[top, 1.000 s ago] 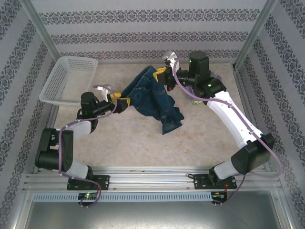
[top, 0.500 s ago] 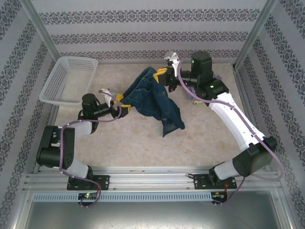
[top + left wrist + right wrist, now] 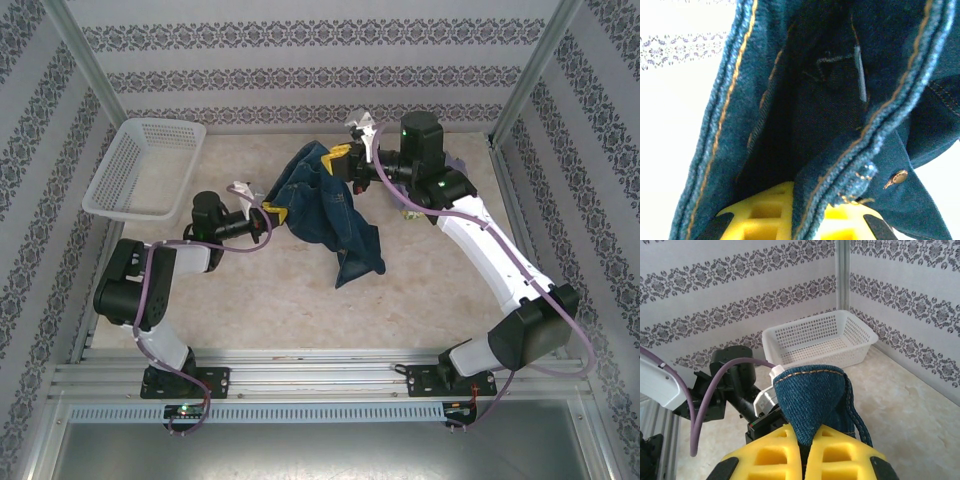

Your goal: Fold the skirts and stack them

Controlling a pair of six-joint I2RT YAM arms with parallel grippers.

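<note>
The dark blue denim skirt [image 3: 325,205] hangs bunched between both arms above the middle of the table, its lower end trailing down to the surface. My left gripper [image 3: 272,215] is shut on the skirt's stitched left edge; in the left wrist view that hem [image 3: 840,165] runs down between the yellow fingers of the left gripper [image 3: 807,220]. My right gripper [image 3: 340,160] is shut on the skirt's upper corner, and a denim fold [image 3: 812,395] sticks up out of the right gripper [image 3: 805,455]. A scrap of yellow printed cloth [image 3: 404,212] and some lavender cloth [image 3: 457,162] peek from under the right arm.
A white lattice basket [image 3: 140,165] stands at the back left corner, seen behind the left arm in the right wrist view as the basket [image 3: 820,337]. Patterned walls and metal posts enclose the table. Bare tabletop [image 3: 300,310] lies in front of the skirt.
The left gripper moved right to the skirt's edge and closed on it. The right gripper kept its hold, and the skirt's hanging end shifted slightly.
</note>
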